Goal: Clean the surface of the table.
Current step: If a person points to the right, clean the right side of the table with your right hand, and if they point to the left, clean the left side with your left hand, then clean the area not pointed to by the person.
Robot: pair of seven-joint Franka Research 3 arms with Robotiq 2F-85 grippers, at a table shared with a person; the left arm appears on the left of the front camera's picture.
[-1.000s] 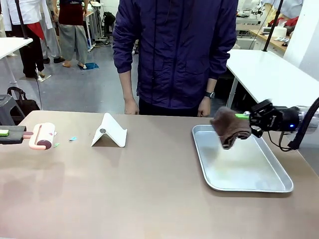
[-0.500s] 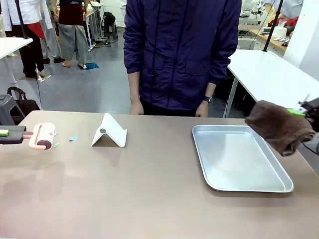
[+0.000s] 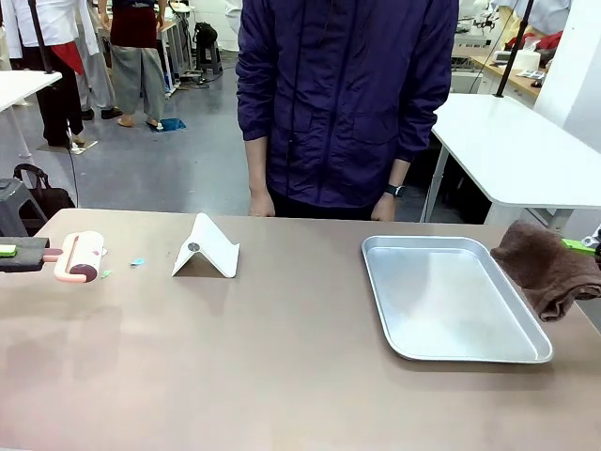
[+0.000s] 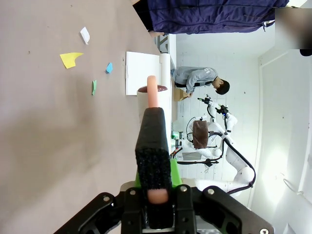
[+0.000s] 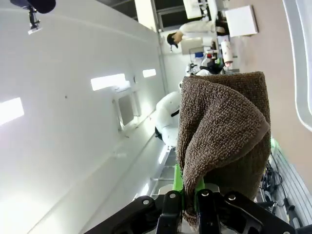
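Observation:
The brownish table [image 3: 282,366] carries small paper scraps [image 3: 138,261] near its left end; in the left wrist view they show as yellow [image 4: 70,58], white, blue and green bits. At the table's left edge my left gripper [image 3: 38,255] is shut on the pink handle of a lint roller [image 3: 84,254], which is held low beside the scraps. The left wrist view shows that gripper [image 4: 154,146] clamping the handle, with the roller [image 4: 151,92] ahead. At the right picture edge my right gripper [image 3: 584,248] is shut on a brown towel [image 3: 547,271] hanging just right of the tray. The right wrist view has the towel [image 5: 224,131] bunched in the gripper [image 5: 190,197].
A shallow silver tray [image 3: 394,319] lies on the table's right half. A folded white stand [image 3: 207,249] sits left of centre at the back. A person in a dark blue jacket [image 3: 347,103] stands at the far edge, hands hanging near it.
My right gripper has carried the brown towel from above the tray's back part rightward, past the tray's right edge and a little lower. The left gripper and roller have not moved.

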